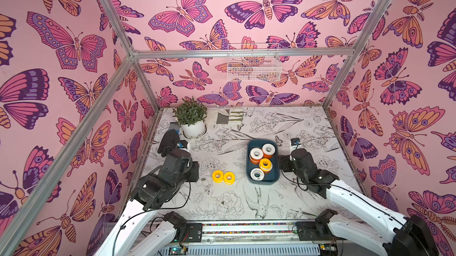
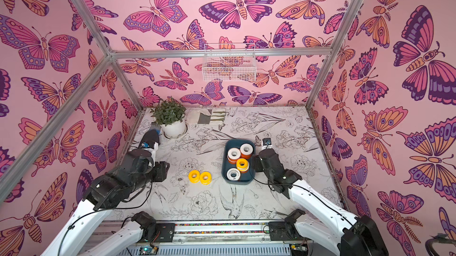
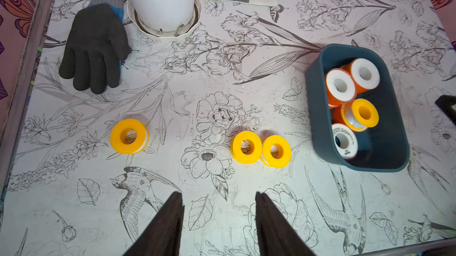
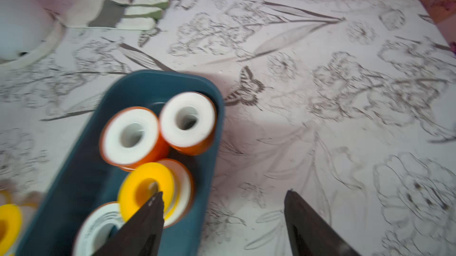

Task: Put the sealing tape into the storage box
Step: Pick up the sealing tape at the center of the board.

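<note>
Yellow tape rolls (image 3: 246, 146) are lying as a touching pair on the counter (image 3: 283, 188); closing on one is risking shoving its neighbour away. They are sitting just ahead of the left gripper (image 3: 218, 194), which is hanging partly open and empty; a third roll (image 3: 128, 135) is lying apart. The right gripper (image 4: 224, 191) is hovering wide open, empty, apparently beside the part-filled box (image 3: 317, 99).

storage box (image 3: 318, 109): matt plastic | sealing tape (image 3: 114, 136): smooth plastic spools | glove (image 3: 96, 45): rough
</note>
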